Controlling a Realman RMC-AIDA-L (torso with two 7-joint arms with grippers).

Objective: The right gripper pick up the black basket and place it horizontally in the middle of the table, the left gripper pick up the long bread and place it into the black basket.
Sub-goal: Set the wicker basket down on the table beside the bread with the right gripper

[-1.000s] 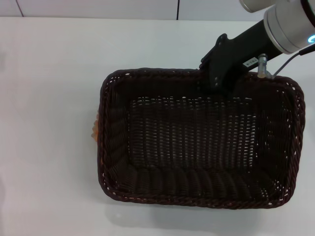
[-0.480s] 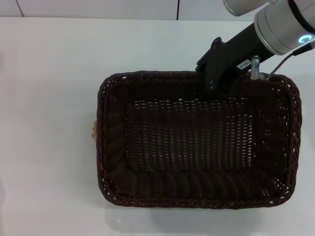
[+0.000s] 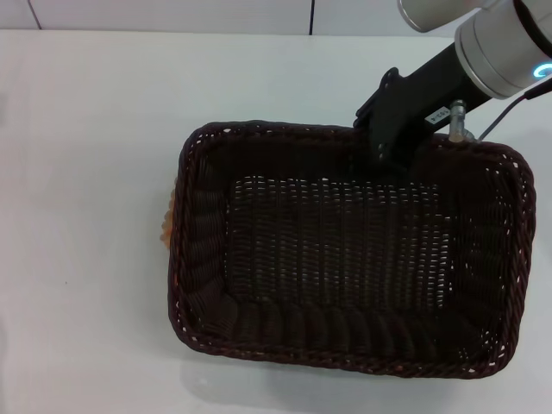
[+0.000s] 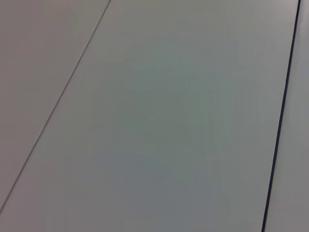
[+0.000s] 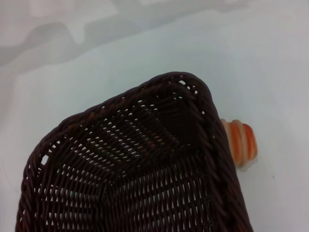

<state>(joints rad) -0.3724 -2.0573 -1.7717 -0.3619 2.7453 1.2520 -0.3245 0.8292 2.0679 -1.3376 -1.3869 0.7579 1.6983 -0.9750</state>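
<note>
Plain white, smooth flat tabletop (image 3: 86,172): fills nearly the whole head view, bare along the robot's left. Small elongated loaf of long bread, ribbed with orange and cream cross-stripes (image 3: 166,220): lies on the tabletop just outside the left short wall of the basket, only a sliver of one end showing past the rim in the head view; in the right wrist view a rounded striped end (image 5: 240,140) protrudes beside the basket's corner, close against the wicker, contact not certain. Large rectangular, dark brown-black woven wicker basket with sloping open-weave sides and braided rim (image 3: 349,250): occupies the centre and right of the head view, long axis running left to right, slightly skewed with the right end lower in the picture; interior holds nothing; whether its base rests on the tabletop or hangs just above it cannot be told. In the right wrist view one corner of its rim (image 5: 186,79) and the inner weave are seen close up. Black angular right gripper on a thick silver-grey cylindrical arm with a cyan-blue lit ring (image 3: 386,142): reaches down from the upper right onto the far long rim, fingers pinching that rim right of its middle. Left gripper: out of sight in all views; the left wrist view shows only a flat pale surface with thin dark seams (image 4: 169,121).
</note>
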